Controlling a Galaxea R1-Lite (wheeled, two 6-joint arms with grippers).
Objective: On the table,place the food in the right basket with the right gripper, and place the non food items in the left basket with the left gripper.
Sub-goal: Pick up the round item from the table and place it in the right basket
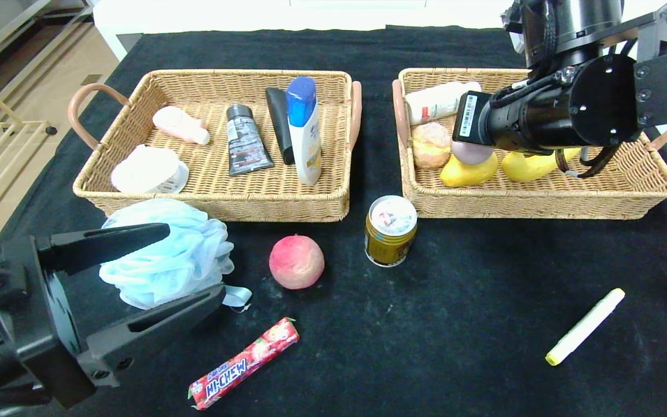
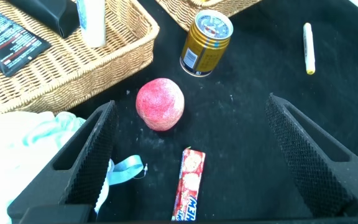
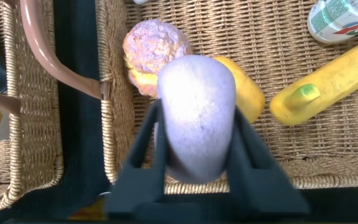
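**Right gripper holds a pale purple food item over the right basket; left gripper waits open near the sponge**

Head view shows the right arm reaching in from the upper right, its forearm lying across the right basket with the wrist turned toward the basket's left end. The right gripper is clamped on a smooth, pale purple rounded food item, one finger on each side, held above the basket floor. Just past it lie a bread roll, a yellow lemon-like fruit and a banana; a white bottle rests at the basket's far end.

The left gripper hovers well above the near left of the table, fingers spread wide and holding nothing, pointing toward the middle of the table. A blue bath sponge lies between its fingers in the head view. On the black cloth ahead are a peach, a gold can, a Hi-Chew candy bar and, well apart to the right, a yellow highlighter.

The left basket holds a shampoo bottle, a dark tube and other toiletries.
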